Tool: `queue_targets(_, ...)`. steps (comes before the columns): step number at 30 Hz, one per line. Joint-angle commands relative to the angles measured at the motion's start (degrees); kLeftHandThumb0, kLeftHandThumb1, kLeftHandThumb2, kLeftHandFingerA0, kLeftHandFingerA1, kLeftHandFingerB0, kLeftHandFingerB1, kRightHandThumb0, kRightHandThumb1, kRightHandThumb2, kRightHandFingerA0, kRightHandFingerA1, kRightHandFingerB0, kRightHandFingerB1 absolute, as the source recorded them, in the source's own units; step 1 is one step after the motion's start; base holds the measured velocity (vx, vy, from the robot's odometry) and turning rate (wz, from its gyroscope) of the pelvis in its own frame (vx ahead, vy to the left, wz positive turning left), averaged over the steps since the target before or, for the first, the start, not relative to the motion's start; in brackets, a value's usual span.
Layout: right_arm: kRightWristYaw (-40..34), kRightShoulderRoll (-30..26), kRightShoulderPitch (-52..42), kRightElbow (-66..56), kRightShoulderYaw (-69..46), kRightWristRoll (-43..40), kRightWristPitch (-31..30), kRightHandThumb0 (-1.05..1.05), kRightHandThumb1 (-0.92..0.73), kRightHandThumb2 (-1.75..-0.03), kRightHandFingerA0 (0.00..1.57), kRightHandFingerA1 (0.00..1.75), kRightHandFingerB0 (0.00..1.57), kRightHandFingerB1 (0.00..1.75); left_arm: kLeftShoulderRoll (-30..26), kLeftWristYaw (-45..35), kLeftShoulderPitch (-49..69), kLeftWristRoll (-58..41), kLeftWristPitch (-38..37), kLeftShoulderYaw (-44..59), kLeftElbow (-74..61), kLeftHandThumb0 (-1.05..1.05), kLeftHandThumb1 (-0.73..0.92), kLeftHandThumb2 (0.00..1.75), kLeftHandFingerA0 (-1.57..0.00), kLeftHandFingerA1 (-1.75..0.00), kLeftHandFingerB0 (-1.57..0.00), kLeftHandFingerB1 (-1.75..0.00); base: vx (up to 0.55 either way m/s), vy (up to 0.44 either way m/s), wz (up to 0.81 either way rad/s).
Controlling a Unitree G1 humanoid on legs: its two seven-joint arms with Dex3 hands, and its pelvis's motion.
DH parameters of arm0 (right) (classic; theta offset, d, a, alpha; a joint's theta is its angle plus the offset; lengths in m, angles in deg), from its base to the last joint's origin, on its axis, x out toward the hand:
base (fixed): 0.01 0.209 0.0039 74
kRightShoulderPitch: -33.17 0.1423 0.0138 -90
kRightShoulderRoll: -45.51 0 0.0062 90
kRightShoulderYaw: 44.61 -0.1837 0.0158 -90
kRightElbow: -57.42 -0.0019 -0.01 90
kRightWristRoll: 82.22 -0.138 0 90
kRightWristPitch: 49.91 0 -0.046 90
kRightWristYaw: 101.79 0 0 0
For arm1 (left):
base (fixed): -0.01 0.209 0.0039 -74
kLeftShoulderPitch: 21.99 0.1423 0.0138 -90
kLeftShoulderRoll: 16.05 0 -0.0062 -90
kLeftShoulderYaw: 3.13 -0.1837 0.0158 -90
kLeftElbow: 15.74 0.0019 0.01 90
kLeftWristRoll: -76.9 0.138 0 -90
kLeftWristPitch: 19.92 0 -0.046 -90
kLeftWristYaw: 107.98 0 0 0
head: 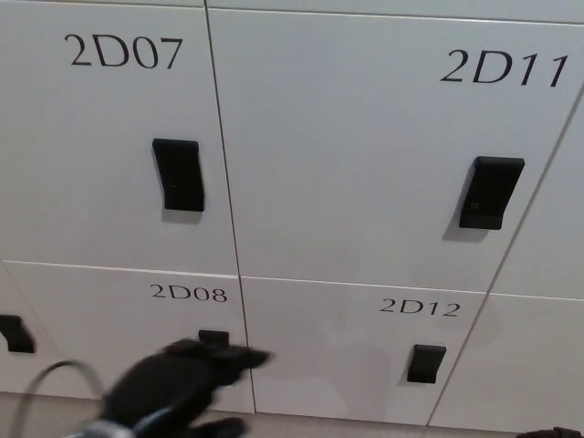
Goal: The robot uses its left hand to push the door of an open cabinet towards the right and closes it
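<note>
The white cabinet door marked 2D11 (365, 155) sits flush with the doors around it, and its black handle (491, 192) is at its right side. My left hand (178, 388) is low in the head view, in front of the door marked 2D08 (100, 328) and well below and left of 2D11. It is blurred, its fingers are apart and it holds nothing. It touches no door that I can see. Just the tip of my right hand shows at the bottom right edge.
Door 2D07 (82, 173) with a black handle (179, 175) is on the left, and door 2D12 (347, 365) with a small handle (425, 363) is below 2D11. A grey cable loop (41, 379) trails from my left wrist.
</note>
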Motion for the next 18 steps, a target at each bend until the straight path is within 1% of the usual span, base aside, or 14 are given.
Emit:
queue_targets(1, 0.5, -1.2, 0.1, 0.4, -0.3, -0.1, -1.6, -0.55, -0.69, -0.98, 0.31, 0.52, 0.22, 0.46, -2.9, 8.4, 5.2, -10.2, -9.4, 10.8, 13.7, -0.57, 0.88, 0.67, -0.24, -0.31, -0.26, -0.30, 0.00, 0.000, 0.00)
queue_targets(2, 0.5, -1.2, -0.4, 0.3, -0.4, -0.3, -1.2, -0.56, -0.68, -0.98, 0.31, 0.51, 0.23, 0.46, -1.7, 8.4, 5.0, -12.9, -10.8, 13.6, 19.3, -0.61, 0.88, 0.67, -0.28, -0.31, -0.28, -0.30, 0.00, 0.000, 0.00)
queue_targets(3, 0.4, -1.2, -0.8, 0.3, -0.5, -0.4, -1.1, -0.57, -0.68, -0.98, 0.31, 0.52, 0.23, 0.46, -1.1, 7.9, 4.9, -14.4, -11.2, 14.9, 22.2, -0.64, 0.89, 0.67, -0.27, -0.31, -0.26, -0.30, 0.00, 0.000, 0.00)
queue_targets(7, 0.1, -0.9, -1.7, 0.6, -0.7, -0.6, -0.8, -0.59, -0.68, -0.98, 0.33, 0.52, 0.25, 0.47, 1.1, 3.2, 4.4, -20.3, -10.4, 20.5, 33.8, -0.60, 0.91, 0.68, -0.32, -0.34, -0.26, -0.30, 0.00, 0.000, 0.00)
queue_targets(12, 0.0, -1.0, -2.5, 0.5, 0.5, 0.5, -0.9, -0.59, -0.69, -0.99, 0.32, 0.52, 0.22, 0.46, 1.7, 1.1, 3.5, -21.4, -10.7, 23.2, 43.3, -0.59, 0.91, 0.67, -0.34, -0.34, -0.25, -0.30, 0.00, 0.000, 0.00)
queue_targets(13, -0.2, -1.0, -3.0, 0.6, 0.4, 0.4, -0.9, -0.60, -0.68, -0.98, 0.33, 0.52, 0.23, 0.46, 2.0, 0.7, 3.2, -21.5, -10.5, 24.0, 46.5, -0.60, 0.91, 0.68, -0.36, -0.34, -0.28, -0.31, 0.00, 0.000, 0.00)
queue_targets(15, -0.3, -1.1, -3.6, 0.7, 0.2, 0.2, -1.0, -0.59, -0.68, -0.98, 0.32, 0.52, 0.23, 0.46, 2.3, -0.4, 2.8, -21.9, -10.7, 24.9, 48.9, -0.61, 0.91, 0.68, -0.36, -0.34, -0.28, -0.31, 0.00, 0.000, 0.00)
queue_targets(16, -0.1, -1.2, -3.8, 0.7, 0.2, 0.2, -0.9, -0.57, -0.67, -0.99, 0.33, 0.53, 0.20, 0.45, 2.3, -0.7, 2.8, -21.8, -10.4, 24.9, 49.2, -0.64, 0.92, 0.70, -0.36, -0.35, -0.28, -0.31, 0.00, 0.000, 0.00)
queue_targets(17, -0.1, -1.2, -3.9, 0.7, 0.3, 0.2, -0.9, -0.57, -0.67, -0.99, 0.33, 0.53, 0.20, 0.45, 2.3, -0.9, 2.7, -21.7, -10.2, 25.0, 49.6, -0.64, 0.92, 0.70, -0.36, -0.35, -0.28, -0.31, 0.00, 0.000, 0.00)
queue_targets(18, 0.1, -1.3, -4.2, 0.7, 0.4, 0.3, -0.9, -0.53, -0.84, -0.65, 0.37, 0.37, 0.31, 0.33, 2.2, -1.3, 2.5, -21.4, -9.8, 25.1, 50.6, -0.67, 0.92, 0.71, -0.37, -0.35, -0.27, -0.31, 0.00, 0.000, 0.00)
